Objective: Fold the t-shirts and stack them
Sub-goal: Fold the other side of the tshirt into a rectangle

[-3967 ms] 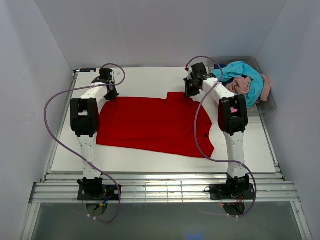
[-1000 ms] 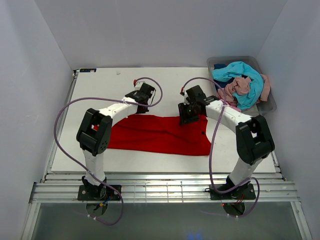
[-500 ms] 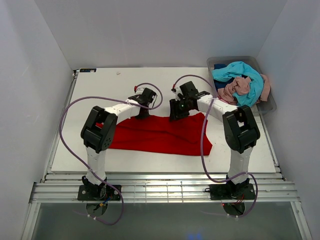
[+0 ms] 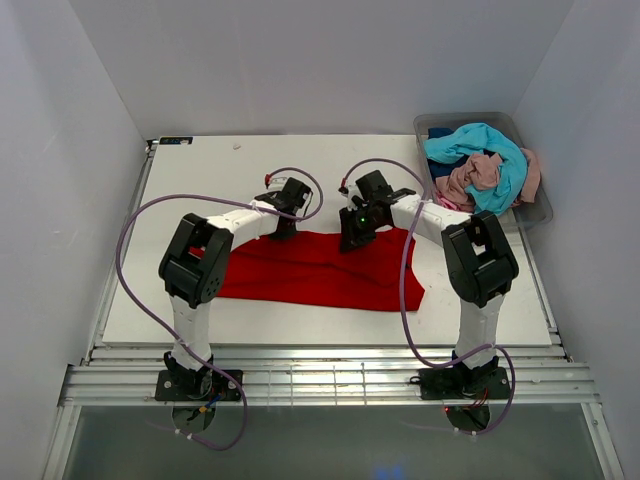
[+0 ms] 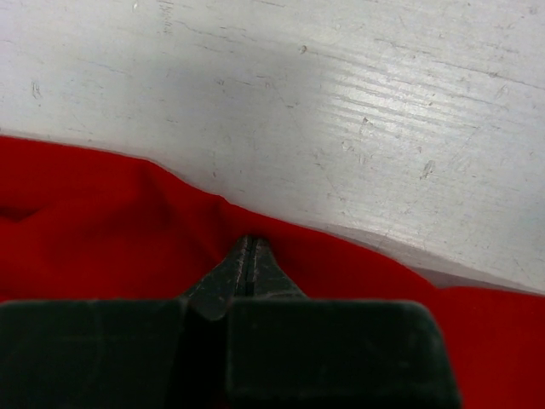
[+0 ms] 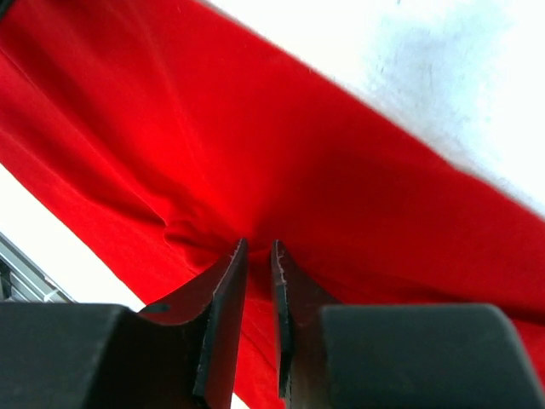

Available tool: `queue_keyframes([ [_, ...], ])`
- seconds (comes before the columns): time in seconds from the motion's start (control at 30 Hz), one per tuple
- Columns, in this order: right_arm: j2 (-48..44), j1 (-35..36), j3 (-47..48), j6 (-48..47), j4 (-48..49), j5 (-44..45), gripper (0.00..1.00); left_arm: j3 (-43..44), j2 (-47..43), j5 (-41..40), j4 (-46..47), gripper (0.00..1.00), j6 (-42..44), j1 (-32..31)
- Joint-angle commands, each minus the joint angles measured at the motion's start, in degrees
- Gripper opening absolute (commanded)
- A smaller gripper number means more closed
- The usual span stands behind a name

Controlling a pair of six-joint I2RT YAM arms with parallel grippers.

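Tee, red, lies as a flat band on the table, centre toward 6 o'clock. Left gripper is clenched on its 12 o'clock edge, cloth puckered at the tips. Right gripper, near at 3 o'clock, is closing over a fold, jaws nearly together. Other tees heap in the bin at 2 o'clock.
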Motion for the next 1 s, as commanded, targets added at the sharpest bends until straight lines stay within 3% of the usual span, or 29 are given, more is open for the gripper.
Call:
queue_keyframes([
  [0.0,-2.8,0.4,-1.0,-1.1,-0.5,0.2,0.25,-2.2,-2.4,-0.3,-4.0,0.00,-0.6,0.0],
  [0.13,-1.8,0.4,-0.7,-1.2,-0.8,0.1,0.26,-2.4,-3.0,-0.2,-4.1,0.00,-0.7,0.1],
  [0.17,-1.7,0.5,-0.6,-1.2,-0.8,0.0,0.16,-2.5,-3.1,-0.4,-4.2,0.00,-0.7,0.1],
  [0.23,-2.2,0.9,-0.9,-1.3,-0.7,0.3,0.08,-2.8,-3.6,-0.6,-4.3,0.00,-0.6,0.1],
  [0.83,-17.6,8.7,-18.1,3.3,1.8,0.7,0.08,-4.9,-5.1,-0.8,-4.2,0.00,-1.3,0.1],
  [0.93,-17.7,9.8,-19.4,3.7,2.3,-1.9,0.15,-4.5,-4.9,-0.4,-4.2,0.00,-1.2,0.1],
  [0.97,-17.6,10.4,-19.5,3.3,2.4,-2.6,0.24,-4.4,-4.9,-0.3,-4.2,0.00,-1.1,0.1],
])
